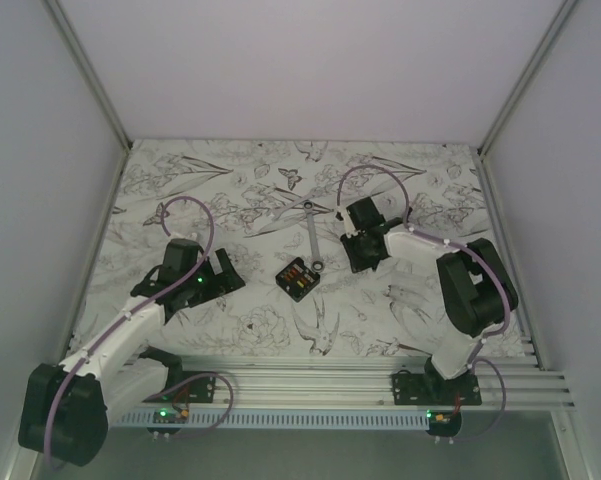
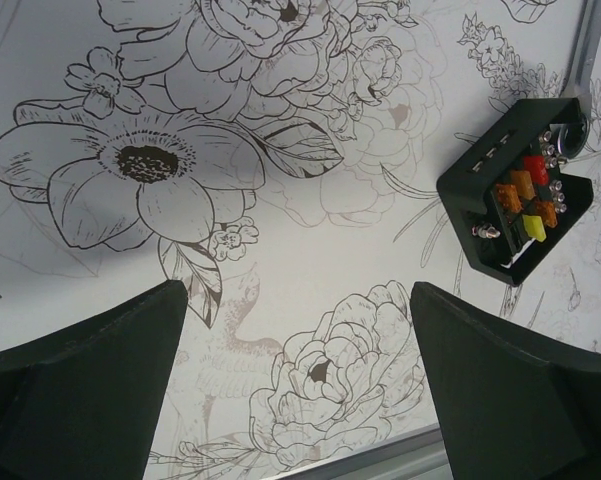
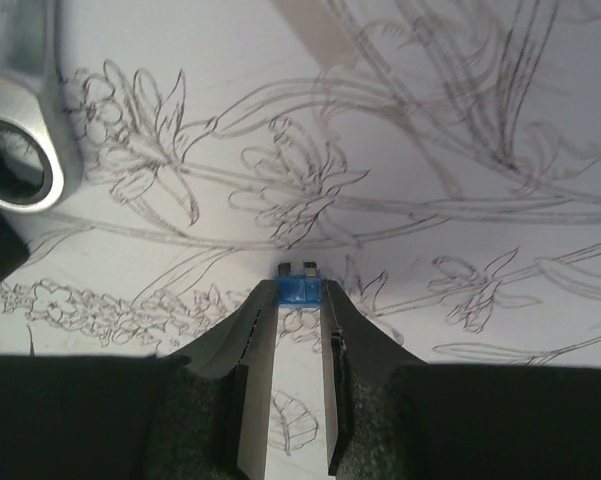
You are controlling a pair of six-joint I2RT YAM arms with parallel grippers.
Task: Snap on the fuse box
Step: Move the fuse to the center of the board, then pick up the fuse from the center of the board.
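Observation:
The fuse box (image 1: pixel 297 278) is a small black box with red, orange and yellow fuses, lying open-topped in the middle of the flower-print table. It also shows at the right of the left wrist view (image 2: pixel 515 190). My left gripper (image 2: pixel 300 300) is open and empty, to the left of the box (image 1: pixel 220 272). My right gripper (image 3: pixel 301 292) is shut on a small blue fuse (image 3: pixel 300 288), its two metal prongs pointing away from the fingers. In the top view that gripper (image 1: pixel 361 262) hangs above the table, right of the box.
A silver wrench (image 1: pixel 311 237) lies just behind the fuse box, its ring end near the box; that ring end shows at the upper left of the right wrist view (image 3: pixel 20 150). Grey walls bound the table; an aluminium rail (image 1: pixel 310 385) runs along the near edge.

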